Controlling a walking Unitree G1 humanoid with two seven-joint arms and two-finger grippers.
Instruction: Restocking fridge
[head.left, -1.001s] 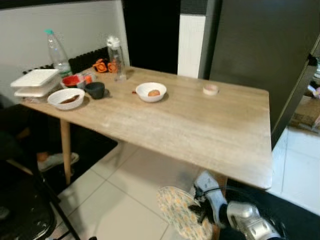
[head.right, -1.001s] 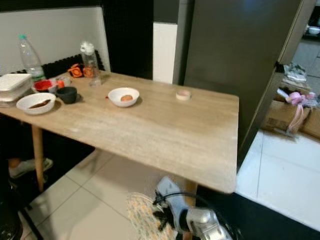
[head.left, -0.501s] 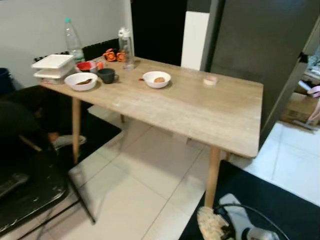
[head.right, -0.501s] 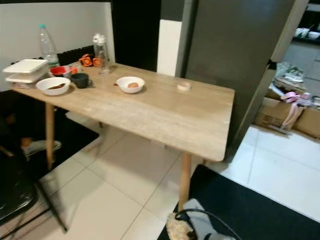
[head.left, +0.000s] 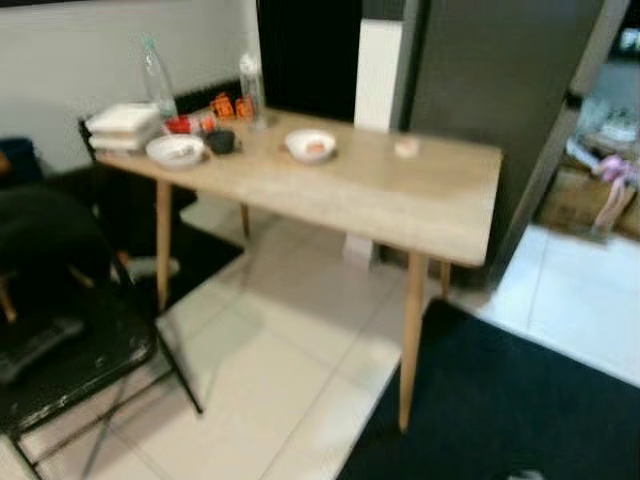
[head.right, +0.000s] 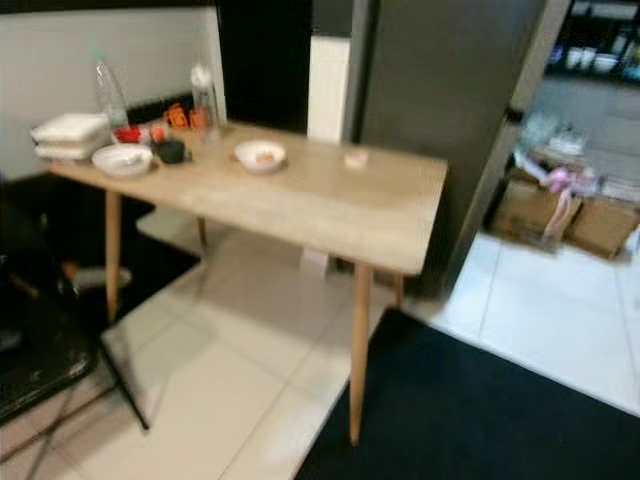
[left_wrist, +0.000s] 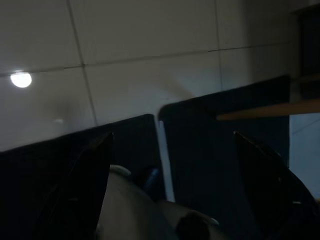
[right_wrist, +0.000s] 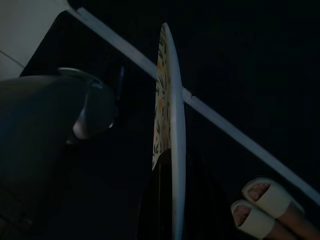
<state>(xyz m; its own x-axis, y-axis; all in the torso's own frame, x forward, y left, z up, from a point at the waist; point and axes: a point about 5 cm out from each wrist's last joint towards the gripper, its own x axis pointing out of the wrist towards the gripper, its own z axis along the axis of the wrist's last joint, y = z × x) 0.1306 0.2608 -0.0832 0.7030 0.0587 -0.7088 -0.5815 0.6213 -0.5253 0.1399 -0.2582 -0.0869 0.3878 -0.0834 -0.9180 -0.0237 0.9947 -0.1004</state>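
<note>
My left gripper (left_wrist: 172, 165) hangs low over the white floor (left_wrist: 140, 60) and a dark mat (left_wrist: 215, 145); its two black fingers (left_wrist: 87, 180) are spread wide apart with nothing between them. My right gripper (right_wrist: 170, 200) pinches a flowery plate (right_wrist: 167, 125) by its edge, and the plate stands up thin between my fingers. Past it is dark mat, and a person's foot in a pale sandal (right_wrist: 265, 207) is close by.

Far ahead of both grippers stands a wooden table (head.left: 400, 200). From left to right it holds stacked white boxes (head.left: 122, 127), a water bottle (head.left: 154, 75), a white bowl (head.left: 175, 150), a small dark cup (head.left: 221, 141), another bowl (head.left: 310, 145) with something brown in it (too blurry to name), and a little round thing (head.left: 406, 147). The dark fridge (head.left: 490, 90) stands behind the table.
</note>
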